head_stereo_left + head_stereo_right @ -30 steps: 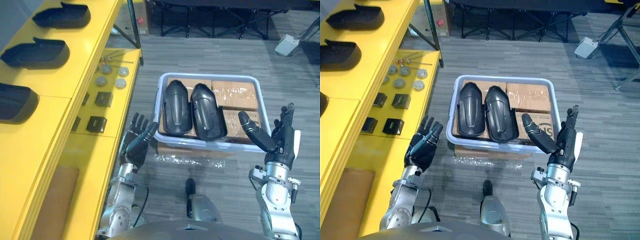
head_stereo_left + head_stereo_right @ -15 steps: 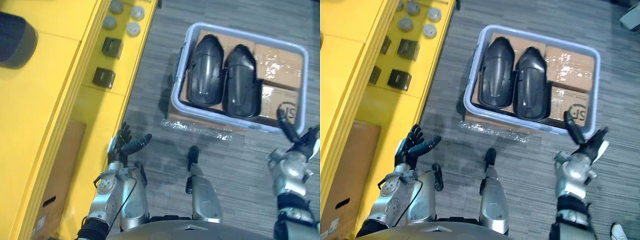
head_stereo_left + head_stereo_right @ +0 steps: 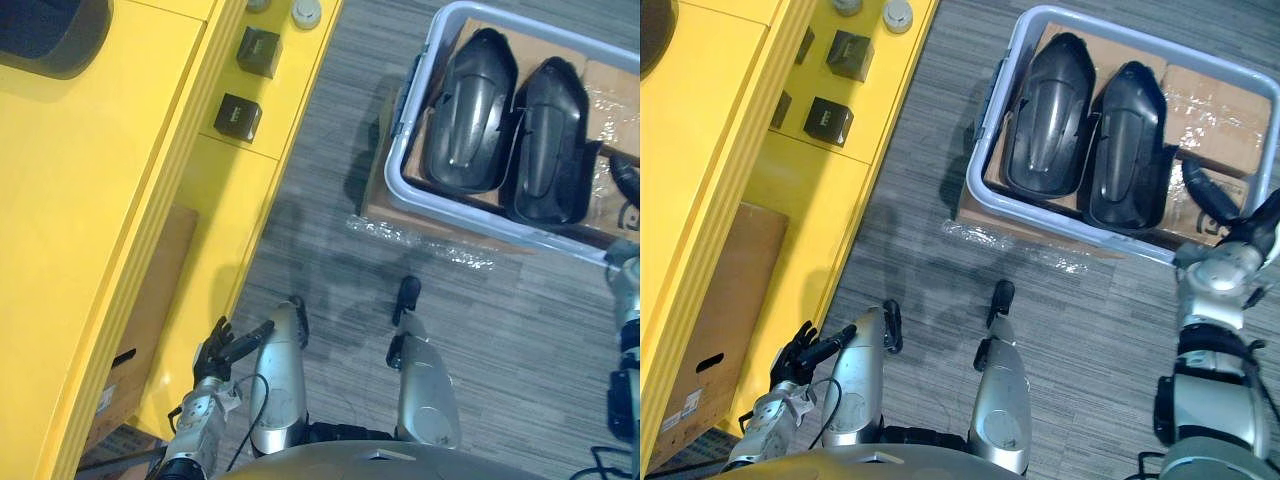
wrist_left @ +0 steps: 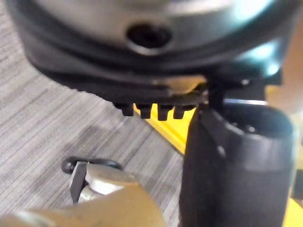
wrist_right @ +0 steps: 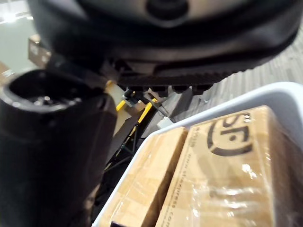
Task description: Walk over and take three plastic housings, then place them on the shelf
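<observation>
Two black plastic housings [image 3: 1045,120] [image 3: 1127,140] lie side by side in the left half of a pale blue bin [image 3: 480,222] on a wrapped carton. Another black housing [image 3: 50,35] rests on top of the yellow shelf [image 3: 110,200] at the far left. My right hand [image 3: 1240,225] hovers at the bin's near right corner, open, with its thumb over a wrapped carton and nothing held. My left hand [image 3: 805,350] hangs low beside the shelf's foot, fingers relaxed and empty.
Brown wrapped cartons [image 5: 222,161] fill the bin's right half and lie under the housings. Small black boxes [image 3: 828,120] and grey discs [image 3: 898,14] sit on the shelf's lower level. A cardboard box [image 3: 710,300] stands under the shelf. Grey floor lies between shelf and bin.
The whole view has shifted, so the bin now shows at the upper right. My left hand has dropped low beside the shelf. My right hand stays by the bin's near right corner.
</observation>
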### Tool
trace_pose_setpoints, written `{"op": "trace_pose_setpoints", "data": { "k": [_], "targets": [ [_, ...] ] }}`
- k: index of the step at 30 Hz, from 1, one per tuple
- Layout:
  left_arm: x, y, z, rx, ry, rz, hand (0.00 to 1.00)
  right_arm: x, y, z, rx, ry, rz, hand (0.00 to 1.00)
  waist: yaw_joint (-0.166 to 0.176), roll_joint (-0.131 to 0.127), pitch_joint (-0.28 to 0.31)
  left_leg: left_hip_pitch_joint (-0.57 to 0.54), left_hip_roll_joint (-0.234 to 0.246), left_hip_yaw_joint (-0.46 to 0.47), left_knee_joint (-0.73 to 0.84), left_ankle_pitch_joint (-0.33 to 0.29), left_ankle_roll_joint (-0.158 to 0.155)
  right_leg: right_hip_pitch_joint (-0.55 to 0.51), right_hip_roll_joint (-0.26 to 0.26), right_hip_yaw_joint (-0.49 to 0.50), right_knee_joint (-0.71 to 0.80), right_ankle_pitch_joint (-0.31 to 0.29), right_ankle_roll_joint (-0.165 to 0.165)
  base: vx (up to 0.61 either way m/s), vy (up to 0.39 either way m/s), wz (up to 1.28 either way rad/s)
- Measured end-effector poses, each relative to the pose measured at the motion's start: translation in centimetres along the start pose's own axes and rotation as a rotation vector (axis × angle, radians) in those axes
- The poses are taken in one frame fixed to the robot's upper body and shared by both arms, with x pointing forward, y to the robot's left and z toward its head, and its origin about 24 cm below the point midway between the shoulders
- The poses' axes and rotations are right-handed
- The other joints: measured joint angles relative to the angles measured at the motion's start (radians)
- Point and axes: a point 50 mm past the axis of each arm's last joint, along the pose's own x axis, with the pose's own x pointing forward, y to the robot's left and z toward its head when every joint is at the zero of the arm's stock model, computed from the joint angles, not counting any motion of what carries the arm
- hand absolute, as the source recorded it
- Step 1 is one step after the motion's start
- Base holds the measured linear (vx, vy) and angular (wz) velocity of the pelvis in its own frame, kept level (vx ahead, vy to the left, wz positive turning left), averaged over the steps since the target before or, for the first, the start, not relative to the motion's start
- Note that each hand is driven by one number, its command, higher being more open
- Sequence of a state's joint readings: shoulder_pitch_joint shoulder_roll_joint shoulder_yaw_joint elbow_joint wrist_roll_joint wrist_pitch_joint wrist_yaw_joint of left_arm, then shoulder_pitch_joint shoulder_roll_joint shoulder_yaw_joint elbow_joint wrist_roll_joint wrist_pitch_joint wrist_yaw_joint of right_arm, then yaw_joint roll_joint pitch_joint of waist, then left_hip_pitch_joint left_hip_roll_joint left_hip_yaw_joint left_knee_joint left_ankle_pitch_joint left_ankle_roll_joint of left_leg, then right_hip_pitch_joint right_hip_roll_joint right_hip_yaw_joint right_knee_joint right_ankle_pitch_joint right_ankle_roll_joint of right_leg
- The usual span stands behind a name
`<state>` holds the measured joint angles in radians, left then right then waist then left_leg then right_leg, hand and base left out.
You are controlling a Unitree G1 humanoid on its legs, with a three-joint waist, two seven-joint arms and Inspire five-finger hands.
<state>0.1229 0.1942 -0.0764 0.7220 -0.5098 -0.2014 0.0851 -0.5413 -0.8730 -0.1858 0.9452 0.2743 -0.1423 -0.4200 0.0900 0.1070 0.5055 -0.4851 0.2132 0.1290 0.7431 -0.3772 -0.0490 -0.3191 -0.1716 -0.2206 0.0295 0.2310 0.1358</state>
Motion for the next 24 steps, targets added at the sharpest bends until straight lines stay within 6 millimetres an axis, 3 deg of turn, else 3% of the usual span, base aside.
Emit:
{"op": "trace_pose_setpoints", "data": {
  "k": [3, 9, 13, 16, 17, 19, 24],
  "targets": [
    [0.0, -0.1, 0.1, -0.003, -0.016, -0.016, 1.00, 1.4, -0.7, 1.9, -0.026, 0.008, -0.020, 1.00, 0.005, 0.012, 0.003, -0.019, -0.002, -0.005, 0.000, 0.005, 0.002, -0.018, -0.002, -0.004, 0.005, 0.001, 0.002, -0.05, -0.006, 0.04],
    [0.1, -0.9, 0.2, -0.051, -0.042, -0.061, 1.00, 1.9, -0.2, 1.8, -0.094, 0.111, -0.009, 1.00, 0.023, 0.029, 0.009, -0.071, -0.013, -0.042, 0.001, 0.020, 0.000, -0.050, -0.007, -0.053, 0.021, 0.000, 0.001, -0.03, -0.019, 0.15],
    [0.4, -2.3, 0.6, -0.050, -0.052, -0.114, 1.00, 2.9, -2.5, 2.5, -0.148, 0.174, -0.071, 1.00, 0.048, 0.064, 0.014, -0.110, -0.032, -0.054, 0.003, 0.030, 0.009, -0.082, -0.025, -0.076, 0.037, -0.001, -0.001, -0.05, 0.002, 0.14],
    [0.4, -2.4, 0.5, -0.077, -0.047, -0.113, 1.00, 3.1, -2.7, 2.6, -0.140, 0.203, -0.067, 1.00, 0.049, 0.066, 0.013, -0.129, -0.039, -0.056, 0.002, 0.034, 0.012, -0.102, -0.033, -0.082, 0.042, -0.001, -0.001, -0.06, -0.006, 0.06],
    [0.4, -2.6, 0.4, -0.078, -0.043, -0.119, 1.00, 3.1, -2.9, 2.2, -0.145, 0.235, -0.057, 0.00, 0.054, 0.067, 0.012, -0.141, -0.047, -0.056, 0.000, 0.038, 0.016, -0.115, -0.040, -0.083, 0.047, -0.001, -0.001, -0.05, -0.002, 0.05],
    [0.4, -2.8, 0.3, -0.071, -0.038, -0.127, 1.00, 3.1, -3.2, 2.0, -0.152, 0.256, -0.054, 0.00, 0.062, 0.070, 0.010, -0.151, -0.049, -0.054, 0.000, 0.039, 0.018, -0.130, -0.045, -0.090, 0.057, -0.001, -0.002, -0.05, -0.009, 0.02],
    [0.6, -3.4, 0.5, -0.088, -0.035, -0.154, 1.00, 4.0, -6.4, 3.2, -0.315, 0.233, -0.101, 0.00, 0.082, 0.086, 0.000, -0.193, -0.066, -0.065, 0.000, 0.055, 0.025, -0.175, -0.070, -0.126, 0.094, -0.009, -0.011, -0.07, -0.018, 0.11]
  ]
}}
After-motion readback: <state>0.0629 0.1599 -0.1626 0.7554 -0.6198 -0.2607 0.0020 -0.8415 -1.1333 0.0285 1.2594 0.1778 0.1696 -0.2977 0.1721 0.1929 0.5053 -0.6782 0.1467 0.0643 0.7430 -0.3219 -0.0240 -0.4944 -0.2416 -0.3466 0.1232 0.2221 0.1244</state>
